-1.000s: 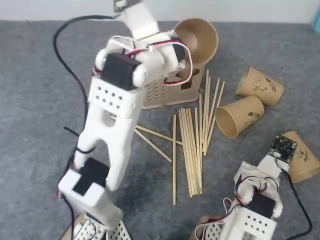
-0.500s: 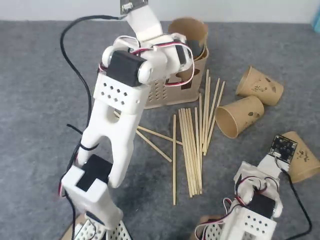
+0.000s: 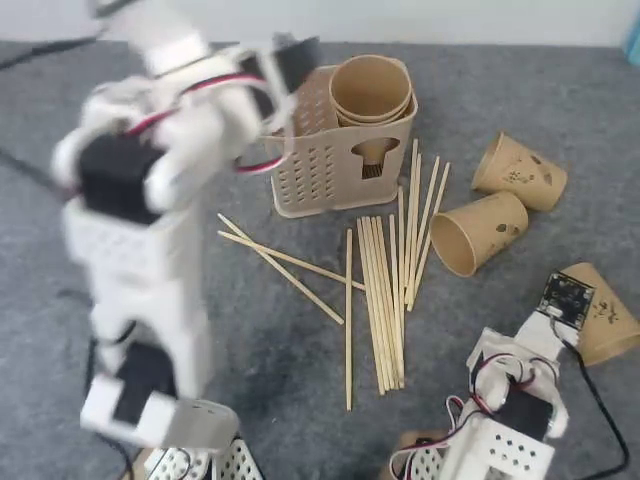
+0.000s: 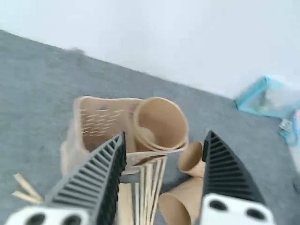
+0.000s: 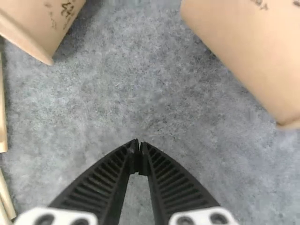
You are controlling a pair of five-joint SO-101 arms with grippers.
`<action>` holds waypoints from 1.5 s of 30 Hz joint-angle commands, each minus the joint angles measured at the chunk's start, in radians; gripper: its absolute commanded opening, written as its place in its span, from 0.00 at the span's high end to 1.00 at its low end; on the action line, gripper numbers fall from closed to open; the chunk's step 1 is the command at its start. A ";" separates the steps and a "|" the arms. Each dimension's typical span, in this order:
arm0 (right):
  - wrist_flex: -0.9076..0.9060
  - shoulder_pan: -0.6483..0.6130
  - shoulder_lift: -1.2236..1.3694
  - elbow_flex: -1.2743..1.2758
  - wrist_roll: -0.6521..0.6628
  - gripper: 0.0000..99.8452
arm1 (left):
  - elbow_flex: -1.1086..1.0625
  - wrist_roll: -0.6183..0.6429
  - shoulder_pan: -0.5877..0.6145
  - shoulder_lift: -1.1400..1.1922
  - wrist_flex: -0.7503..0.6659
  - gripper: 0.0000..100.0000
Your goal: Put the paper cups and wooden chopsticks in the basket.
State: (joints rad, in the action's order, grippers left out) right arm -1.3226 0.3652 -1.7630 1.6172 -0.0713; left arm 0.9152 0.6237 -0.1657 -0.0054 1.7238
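Hovering left hand [image 4: 166, 136] released, empty, near basket [image 3: 330, 175] | nested cups [image 3: 370, 88] inside basket | loose cups [image 3: 478, 232] on surface [image 3: 300, 400], nearest clenched right hand [image 5: 139, 143] | chopsticks [image 3: 382, 300] long axis pointing at basket

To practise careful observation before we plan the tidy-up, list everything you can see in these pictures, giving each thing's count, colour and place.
perforated plastic basket: one, beige, upright at the far middle of the table
nested paper cups: at least two, brown, standing in the basket
loose printed paper cups: three, brown, on their sides to the right of the basket
wooden chopsticks: about a dozen, pale wood, scattered on the table in front of the basket
fabric table cover: one, grey, under everything
translucent box: one, pale blue, at the table's far edge by the white wall
left hand: one, black fingers, open, raised near the basket
right hand: one, black fingers, shut, low over the cover between two loose cups
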 commanded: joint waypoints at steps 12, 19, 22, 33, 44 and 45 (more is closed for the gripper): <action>-0.018 0.176 0.022 -0.331 0.008 0.99 | -1.049 -0.183 0.405 -0.694 -0.155 0.75; -0.019 0.298 0.027 -0.427 0.008 0.99 | -1.587 -0.285 0.474 -0.910 -0.371 0.75; -0.054 0.329 0.048 -0.434 0.009 0.99 | -1.778 -0.324 0.509 -0.984 -0.470 0.75; -0.197 0.361 0.604 -0.773 0.002 0.99 | -2.170 -0.402 0.578 -1.143 -0.703 0.75; -0.225 0.581 1.205 -1.126 0.176 0.99 | -2.391 -0.531 0.577 -1.158 -0.928 0.75; -0.219 0.591 1.231 -1.140 0.207 0.99 | -2.391 -0.532 0.577 -1.158 -0.931 0.75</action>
State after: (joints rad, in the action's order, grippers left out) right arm -1.5359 0.9237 -0.6045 0.5692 0.0361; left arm -1.4691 0.1128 0.4112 -1.1393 0.8523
